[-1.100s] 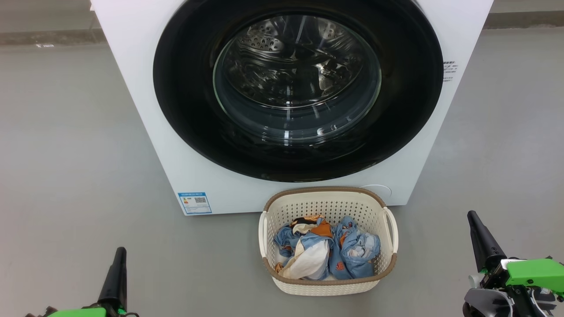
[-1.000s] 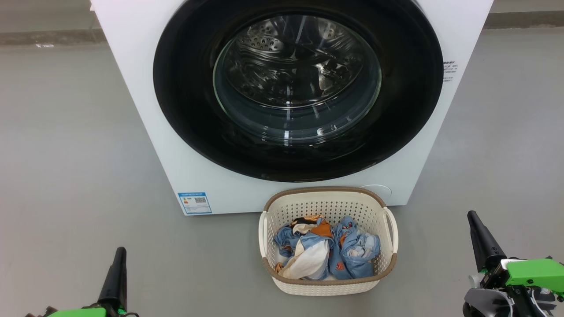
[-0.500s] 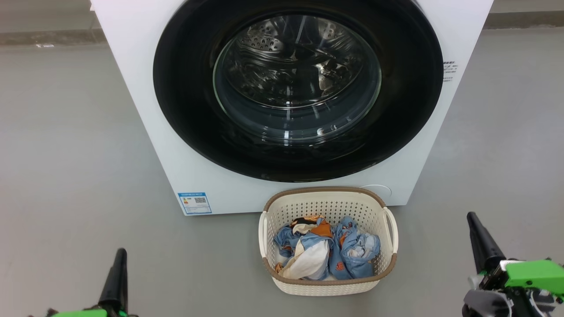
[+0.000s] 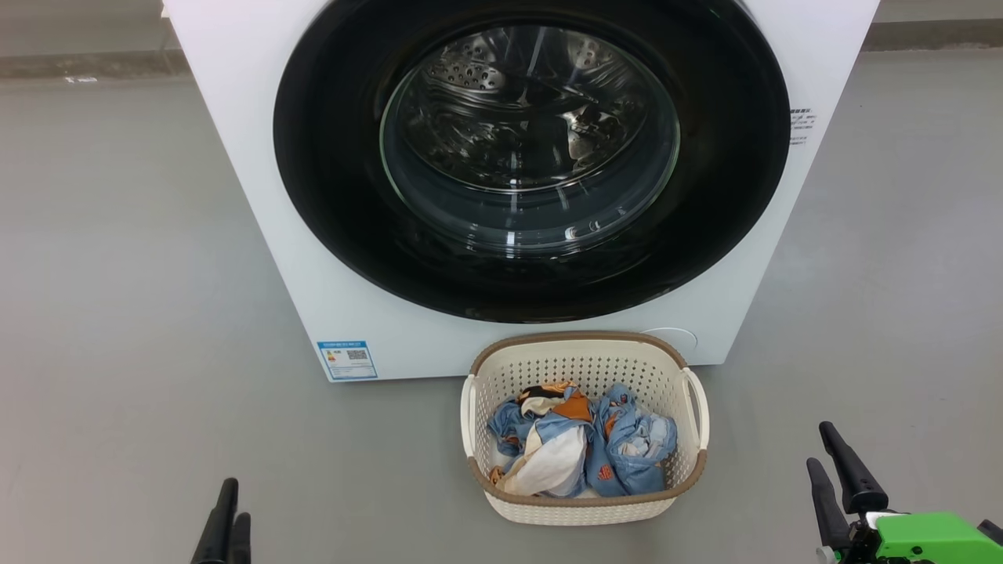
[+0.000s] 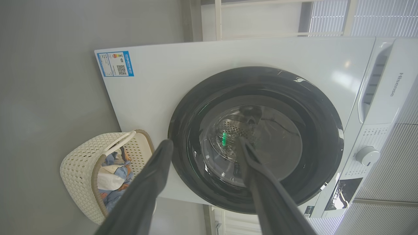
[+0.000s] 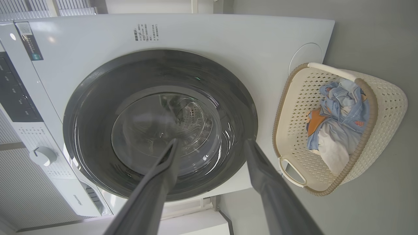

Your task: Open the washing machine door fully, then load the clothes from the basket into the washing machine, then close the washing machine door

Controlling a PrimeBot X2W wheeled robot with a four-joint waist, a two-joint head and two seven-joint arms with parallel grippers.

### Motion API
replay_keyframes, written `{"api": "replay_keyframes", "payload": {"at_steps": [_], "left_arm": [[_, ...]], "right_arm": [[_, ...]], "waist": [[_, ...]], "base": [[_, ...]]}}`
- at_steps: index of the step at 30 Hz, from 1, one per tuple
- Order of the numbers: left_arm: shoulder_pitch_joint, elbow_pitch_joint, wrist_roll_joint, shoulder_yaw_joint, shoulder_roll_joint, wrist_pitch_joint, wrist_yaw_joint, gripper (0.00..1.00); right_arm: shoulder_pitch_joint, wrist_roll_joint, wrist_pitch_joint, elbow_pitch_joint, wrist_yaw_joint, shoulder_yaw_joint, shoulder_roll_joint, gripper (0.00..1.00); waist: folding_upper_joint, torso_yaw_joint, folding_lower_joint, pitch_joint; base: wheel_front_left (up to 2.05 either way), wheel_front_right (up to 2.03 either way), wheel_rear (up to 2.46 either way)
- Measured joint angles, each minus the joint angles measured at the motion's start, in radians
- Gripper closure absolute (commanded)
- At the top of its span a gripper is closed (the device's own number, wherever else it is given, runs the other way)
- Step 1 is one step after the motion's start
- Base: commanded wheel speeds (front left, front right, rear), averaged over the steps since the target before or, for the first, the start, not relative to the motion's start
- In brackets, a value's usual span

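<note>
The white washing machine stands ahead with its black-rimmed round door shut; the steel drum shows through the glass bowl. In front of it on the floor sits the cream basket, holding the light blue printed clothes. My left gripper is low at the left and my right gripper low at the right, both well short of the basket. Each wrist view shows its fingers spread with nothing between them: left gripper, right gripper, both facing the door.
Grey floor lies open to either side of the machine and basket. A blue label sticker sits low on the machine's front. The control panel has a round knob. A wall base runs along the back.
Both grippers have dropped toward the bottom edge of the head view and opened, so two fingers of each now show instead of one. The basket, clothes and door stay put.
</note>
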Motion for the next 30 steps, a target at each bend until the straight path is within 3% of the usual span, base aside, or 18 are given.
{"api": "replay_keyframes", "payload": {"at_steps": [12,30], "left_arm": [[0.000,-0.022,0.070,-0.015,0.000,-0.031,0.000,0.00],[0.000,-0.043,0.371,-0.026,0.008,-0.079,0.000,0.00]], "right_arm": [[0.000,-0.085,-0.032,-0.006,0.000,0.018,-0.016,0.00],[-0.001,-0.345,-0.085,-0.029,0.000,0.050,-0.028,0.00]], "waist": [[0.0000,0.003,-0.0001,0.006],[0.0000,0.015,-0.0001,0.005]], "base": [[0.00,0.00,0.00],[0.00,0.00,0.00]]}}
